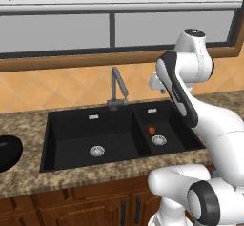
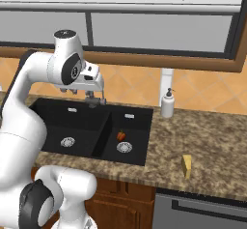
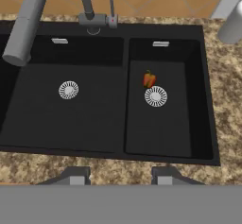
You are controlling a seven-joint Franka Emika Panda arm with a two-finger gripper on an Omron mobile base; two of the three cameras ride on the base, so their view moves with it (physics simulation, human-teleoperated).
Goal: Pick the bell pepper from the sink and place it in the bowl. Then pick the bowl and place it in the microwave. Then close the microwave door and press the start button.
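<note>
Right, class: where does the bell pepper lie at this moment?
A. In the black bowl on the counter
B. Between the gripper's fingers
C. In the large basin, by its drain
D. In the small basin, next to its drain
D: the bell pepper lies on the floor of the sink's small basin, right beside its silver drain, with the gripper up above the sink and holding nothing.

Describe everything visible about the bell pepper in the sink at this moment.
The bell pepper is tiny, orange-red with a small green stem at one end, smooth-looking. It lies on the floor of the sink's smaller basin, right beside the silver drain, toward the back wall. It does not cover the drain. Nothing else touches it; the gripper hangs above the sink's front edge.
</note>
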